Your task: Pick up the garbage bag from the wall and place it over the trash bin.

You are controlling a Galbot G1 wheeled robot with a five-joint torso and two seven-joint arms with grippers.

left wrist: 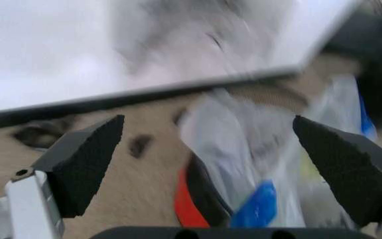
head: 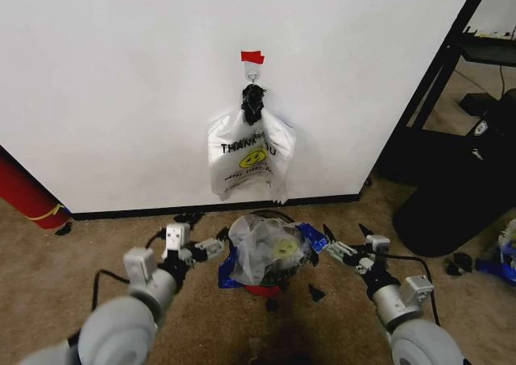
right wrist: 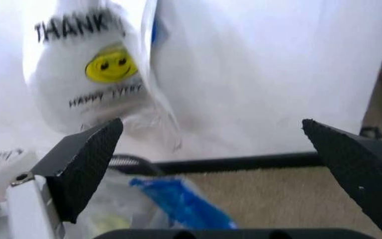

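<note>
The garbage bag (head: 270, 248) already lay draped over the trash bin (head: 262, 288), which stood on the carpet just in front of the wall (head: 121, 83), between the two grippers. So the main part of the job looked done; what seemed left was to spread the plastic more evenly around the rim, since it sat bunched and crumpled on top, with its blue patch hanging down the side toward the left arm. I could not tell how far the bag reached down inside the bin, nor whether anything else lay in it. The left gripper (head: 211, 246) hovered just beside the bag with its fingers wide apart, holding nothing; in its wrist view the crinkled plastic and the bin's red base sat between the open pads. The right gripper (head: 343, 248) hung close on the other side, fingers spread and empty too. A second bag (head: 250, 159), printed "THANK YOU", remained on the hook (head: 252, 76) under the red tape (head: 252, 56).
</note>
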